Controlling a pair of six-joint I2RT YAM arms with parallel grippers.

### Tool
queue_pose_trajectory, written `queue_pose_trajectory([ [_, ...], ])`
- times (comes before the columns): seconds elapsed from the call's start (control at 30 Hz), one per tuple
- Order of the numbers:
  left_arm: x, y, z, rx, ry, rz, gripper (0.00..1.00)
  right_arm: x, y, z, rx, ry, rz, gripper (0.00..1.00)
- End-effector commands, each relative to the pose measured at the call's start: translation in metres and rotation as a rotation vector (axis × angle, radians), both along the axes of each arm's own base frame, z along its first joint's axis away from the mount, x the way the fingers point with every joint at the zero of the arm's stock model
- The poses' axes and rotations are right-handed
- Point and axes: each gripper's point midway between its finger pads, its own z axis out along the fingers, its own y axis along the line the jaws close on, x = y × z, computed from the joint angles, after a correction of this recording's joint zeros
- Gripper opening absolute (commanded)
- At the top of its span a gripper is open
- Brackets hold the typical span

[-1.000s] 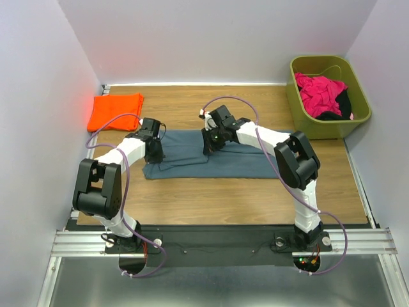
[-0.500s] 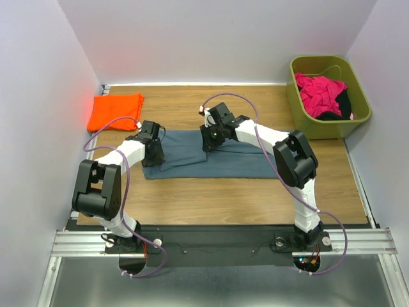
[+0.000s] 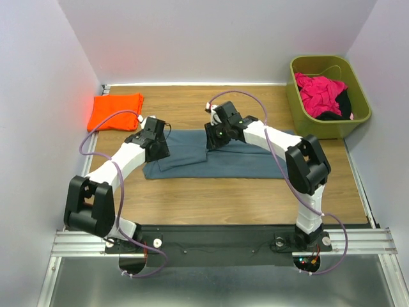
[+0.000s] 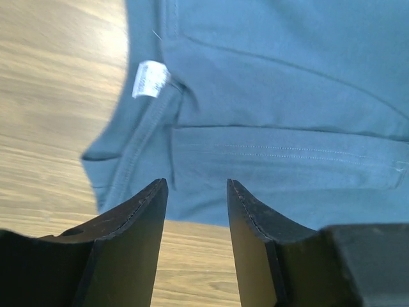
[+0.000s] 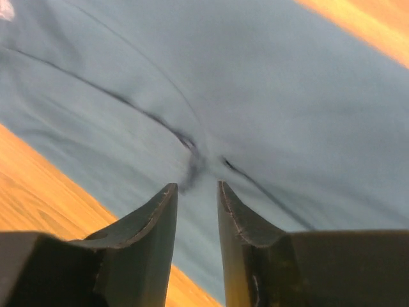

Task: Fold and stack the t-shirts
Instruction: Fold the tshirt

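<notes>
Table (image 3: 211,192), near strip bare wood. Blue-grey shirt (image 3: 236,163) lies flat across the middle, long side left to right, with its left part looking doubled over.

Left gripper (image 4: 196,185) hangs low over the shirt's left end, jaws parted, nothing between them. The collar with its white label (image 4: 150,78) and a stitched hem lie just beyond its fingers. Right gripper (image 5: 196,187) sits over the shirt's far edge near the middle, jaws also parted and empty. A small pinched crease (image 5: 195,160) lies in the cloth just ahead.

Step judged: between grips on a half-folded shirt. To do it well:
- lift both grippers straight up so the fingers don't drag the laid flap
- smooth or avoid that crease
- take the next grip at matching edges, both sides level
- carry the cloth over together so the edges line up

Orange shirt (image 3: 115,110) is folded at the far left corner, well apart, likely the stack spot. Green bin (image 3: 297,102) at far right holds pink and black clothes (image 3: 323,93).
</notes>
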Motion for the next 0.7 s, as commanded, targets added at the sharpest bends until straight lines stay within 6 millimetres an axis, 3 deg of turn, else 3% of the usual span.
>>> queue_pose_trajectory([
  [0.0, 0.006, -0.013, -0.004, -0.043, 0.010, 0.038, 0.58, 0.007, -0.063, -0.001, -0.110, -0.017, -0.178, 0.51],
  [0.03, 0.011, -0.016, -0.003, -0.049, 0.004, 0.035, 0.58, 0.012, -0.076, 0.007, -0.114, -0.025, -0.214, 0.54],
  [0.07, 0.017, -0.018, 0.001, -0.052, -0.006, 0.035, 0.62, 0.010, -0.109, -0.005, -0.176, 0.007, -0.285, 0.59],
  [0.1, 0.032, -0.024, 0.016, -0.061, -0.044, 0.035, 0.63, 0.007, -0.125, 0.004, -0.186, -0.007, -0.323, 0.61],
  [0.13, 0.039, -0.027, 0.014, -0.053, -0.038, 0.036, 0.64, 0.004, -0.142, 0.004, -0.218, -0.010, -0.359, 0.62],
  [0.17, 0.046, -0.031, 0.017, -0.045, -0.049, 0.034, 0.66, -0.005, -0.169, -0.007, -0.278, 0.022, -0.408, 0.63],
  [0.2, 0.059, -0.037, 0.030, -0.053, -0.082, 0.032, 0.66, -0.010, -0.180, -0.006, -0.295, 0.025, -0.425, 0.63],
  [0.23, 0.065, -0.042, 0.020, -0.043, -0.062, 0.028, 0.68, -0.013, -0.193, 0.001, -0.310, 0.011, -0.458, 0.63],
  [0.27, 0.070, -0.046, 0.017, -0.036, -0.057, 0.022, 0.68, -0.028, -0.205, -0.008, -0.351, 0.044, -0.469, 0.63],
  [0.3, 0.079, -0.051, 0.021, -0.040, -0.067, 0.015, 0.69, -0.032, -0.212, -0.009, -0.370, 0.048, -0.488, 0.63],
  [0.33, 0.082, -0.055, 0.004, -0.023, -0.027, 0.007, 0.69, -0.039, -0.217, -0.010, -0.378, 0.059, -0.506, 0.63],
  [0.43, 0.095, -0.060, -0.017, -0.003, 0.009, 0.009, 0.70, -0.058, -0.227, -0.025, -0.405, 0.126, -0.547, 0.64],
  [0.63, 0.115, -0.068, -0.048, 0.033, 0.073, -0.013, 0.71, -0.098, -0.224, -0.060, -0.427, 0.306, -0.477, 0.66],
  [0.67, 0.119, -0.069, -0.050, 0.038, 0.079, -0.020, 0.71, -0.114, -0.219, -0.071, -0.420, 0.382, -0.440, 0.66],
])
